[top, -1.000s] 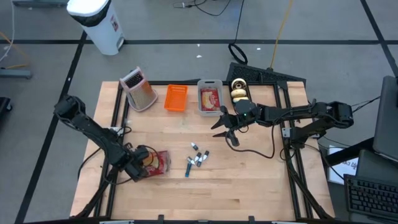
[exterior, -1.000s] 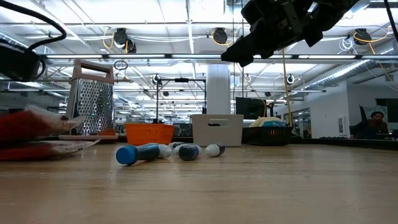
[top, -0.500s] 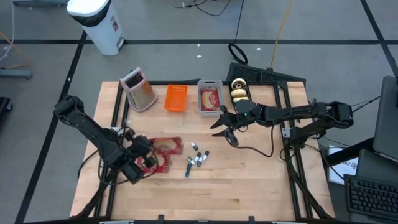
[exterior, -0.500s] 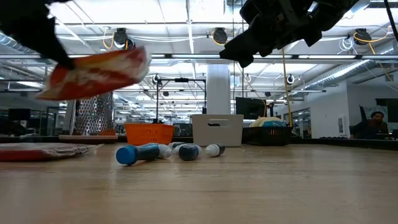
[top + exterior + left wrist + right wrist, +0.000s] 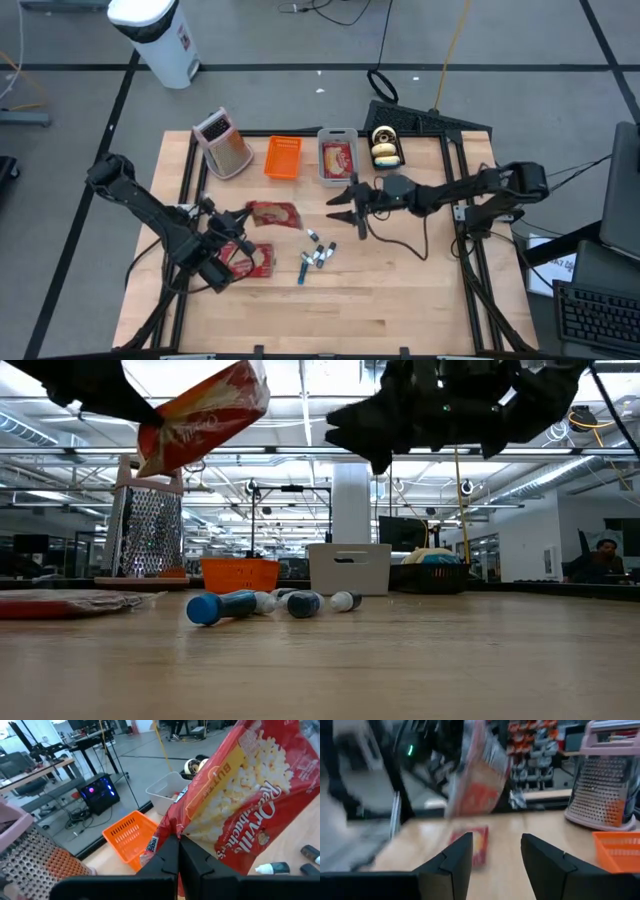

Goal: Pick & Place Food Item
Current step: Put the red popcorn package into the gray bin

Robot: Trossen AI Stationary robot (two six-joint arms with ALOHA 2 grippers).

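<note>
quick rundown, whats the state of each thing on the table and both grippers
left gripper: shut on the popcorn bag
popcorn bag: lifted off the table, tilted
second red packet: lying flat on the table
right gripper: open, holding nothing, above the table
grater: upright
orange basket: upright, looks empty
grey bin: a red packet inside
markers: lying loose in a cluster

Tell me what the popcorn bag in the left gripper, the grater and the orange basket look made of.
Popcorn bag: thin printed plastic film by the look, glossy and creased.
Grater: perforated metal faces with a dull shine; its pink top handle looks like plastic.
Orange basket: moulded plastic probably, matte, with slotted walls.
Left gripper: shut on the bag's edge.
</note>
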